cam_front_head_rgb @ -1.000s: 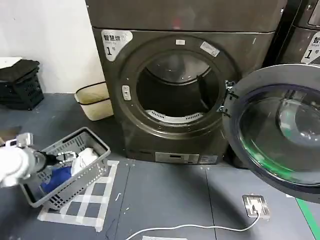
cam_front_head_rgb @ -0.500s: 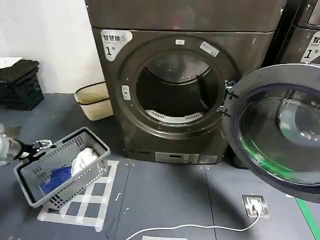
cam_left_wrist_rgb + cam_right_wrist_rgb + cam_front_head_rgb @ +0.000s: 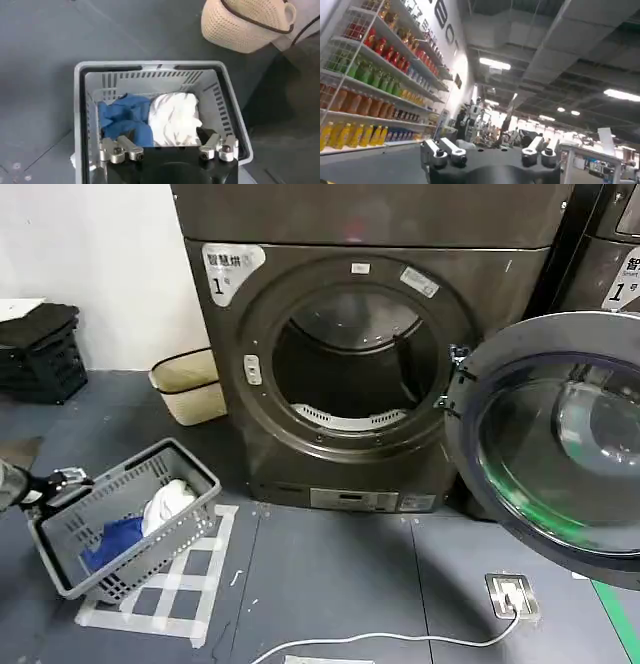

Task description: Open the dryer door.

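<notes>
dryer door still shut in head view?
No, the dryer door is swung wide open to the right of the dryer, leaving its round drum opening exposed.

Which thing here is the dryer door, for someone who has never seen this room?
Find the big dark dryer with the "1" sticker and a gaping round opening. Hinged at that opening's right side, the dryer door hangs swung wide open. It is a round disc with tinted glass, unlike the low grey laundry basket.

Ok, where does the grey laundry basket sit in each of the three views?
Head view: the grey laundry basket is on the floor at lower left, before the dryer, the left gripper at its rim.
Left wrist view: it lies centre frame, just beyond the open fingers.
Right wrist view: not in it.
Shared landmark: the cream woven bag.
</notes>
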